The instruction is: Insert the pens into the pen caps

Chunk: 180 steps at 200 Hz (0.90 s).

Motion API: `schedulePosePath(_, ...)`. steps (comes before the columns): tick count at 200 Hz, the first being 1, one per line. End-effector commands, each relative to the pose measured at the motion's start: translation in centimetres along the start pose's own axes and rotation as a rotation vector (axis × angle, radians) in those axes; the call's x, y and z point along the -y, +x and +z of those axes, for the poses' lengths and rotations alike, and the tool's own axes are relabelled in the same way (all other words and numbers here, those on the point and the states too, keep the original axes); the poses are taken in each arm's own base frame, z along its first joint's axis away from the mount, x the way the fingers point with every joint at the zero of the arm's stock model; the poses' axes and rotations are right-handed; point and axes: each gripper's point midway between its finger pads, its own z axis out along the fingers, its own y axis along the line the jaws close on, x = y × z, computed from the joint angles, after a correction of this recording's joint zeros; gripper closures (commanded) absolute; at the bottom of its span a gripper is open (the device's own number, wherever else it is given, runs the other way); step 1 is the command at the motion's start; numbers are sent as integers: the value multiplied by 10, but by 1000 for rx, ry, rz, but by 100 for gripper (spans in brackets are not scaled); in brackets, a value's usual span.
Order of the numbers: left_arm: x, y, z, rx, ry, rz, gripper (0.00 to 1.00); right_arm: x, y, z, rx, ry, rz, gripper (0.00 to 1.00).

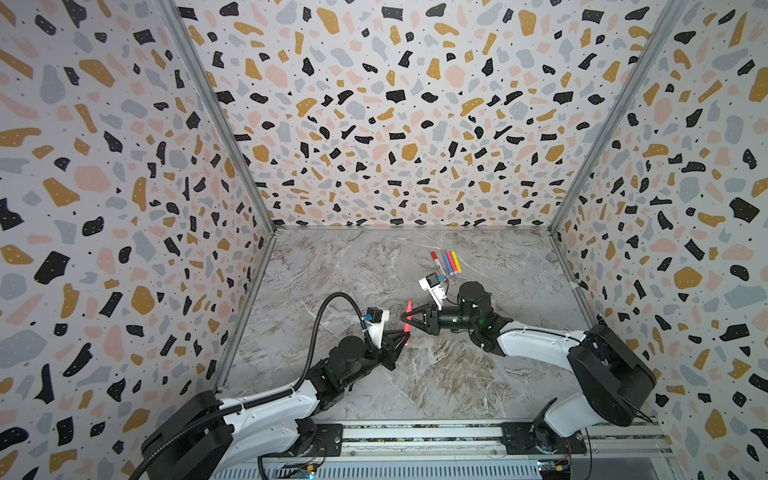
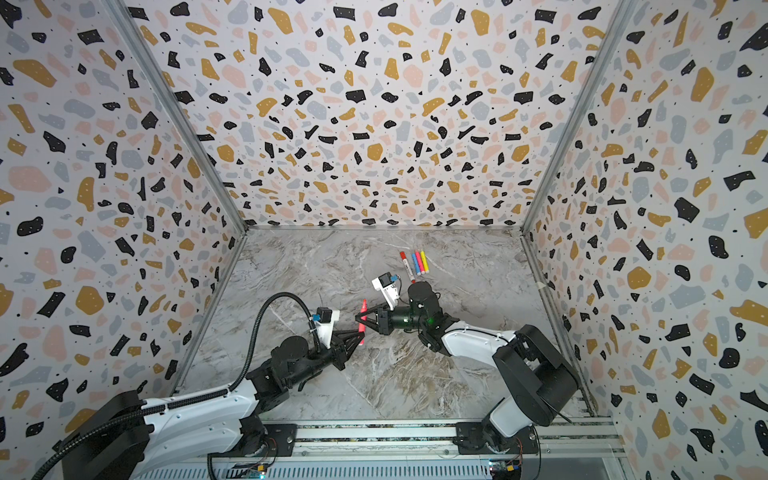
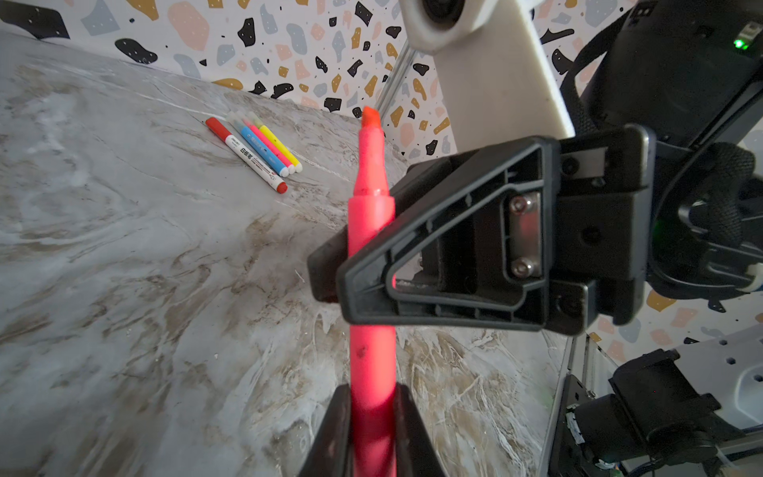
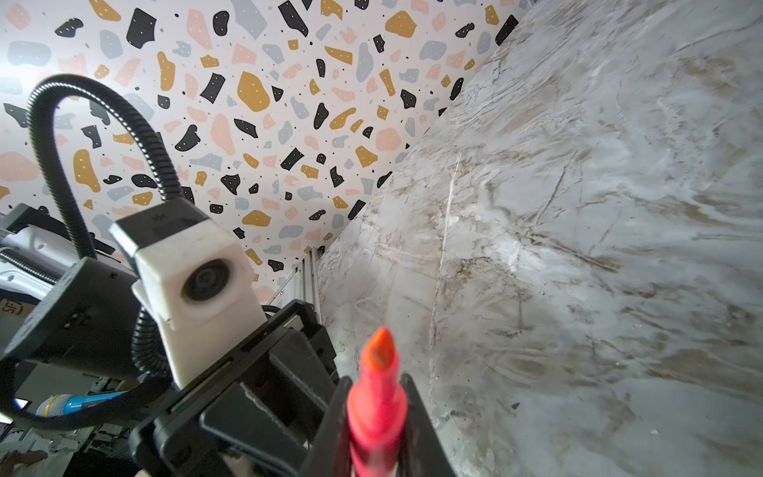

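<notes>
- The pink-red pen (image 1: pixel 409 307) (image 2: pixel 363 309) (image 3: pixel 371 363) (image 4: pixel 377 396) is held up off the table between the two arms, near the middle of the workspace. Its bare orange chisel tip points toward the far wall in both top views.
- The right gripper (image 1: pixel 406 318) (image 2: pixel 359 318) (image 3: pixel 334 272) (image 4: pixel 375 433) is clamped on this pen's barrel just behind the tapered neck, with one finger pressed against each side.
- The left gripper (image 1: pixel 404 333) (image 2: pixel 358 332) (image 3: pixel 371 433) grips the same pen lower down, toward its rear end. In the left wrist view its fingers lie tight against both sides of the barrel. The two grippers sit just beside each other along the pen.
- Four more pens lie side by side, touching, in a slanted row on the far part of the table, behind the right arm's wrist camera:
  - the white-barrelled pen (image 1: pixel 438 264) (image 3: pixel 247 156), with dark print and red at both ends;
  - the blue pen (image 1: pixel 446 262) (image 3: pixel 264 149);
  - the pink pen (image 1: pixel 451 262) (image 3: pixel 268 142);
  - the yellow pen (image 1: pixel 456 262) (image 3: pixel 280 147).
- The row is well apart from both grippers.
- The marbled grey-brown table top (image 1: pixel 374 374) carries everything, and terrazzo-patterned walls (image 1: pixel 395 104) stand on three sides.
</notes>
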Motion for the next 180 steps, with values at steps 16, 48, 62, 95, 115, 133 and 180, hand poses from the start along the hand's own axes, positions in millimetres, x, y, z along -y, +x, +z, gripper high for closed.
schedulePosePath(16, 9, -16, 3, 41, 17, 7, 68, -16, -11, -5, 37, -21, -56, 99)
schedulePosePath(48, 10, -16, 6, 30, 15, 14, 68, -20, -11, -3, 29, -24, -66, 99)
schedulePosePath(62, 10, -15, 8, 24, 16, 17, 68, -20, -11, -2, 27, -23, -68, 99)
schedulePosePath(95, 8, -11, 10, 10, 14, 18, 67, -23, -14, -2, 33, -25, -75, 99)
schedulePosePath(115, 8, -10, 10, 10, 14, 18, 68, -24, -13, -1, 27, -29, -76, 99)
schedulePosePath(133, 8, -12, 10, 16, 12, 18, 70, -23, -10, 0, 18, -26, -76, 99)
schedulePosePath(180, 10, -16, 9, 26, 15, 18, 68, -18, 0, 1, 2, -10, -69, 99)
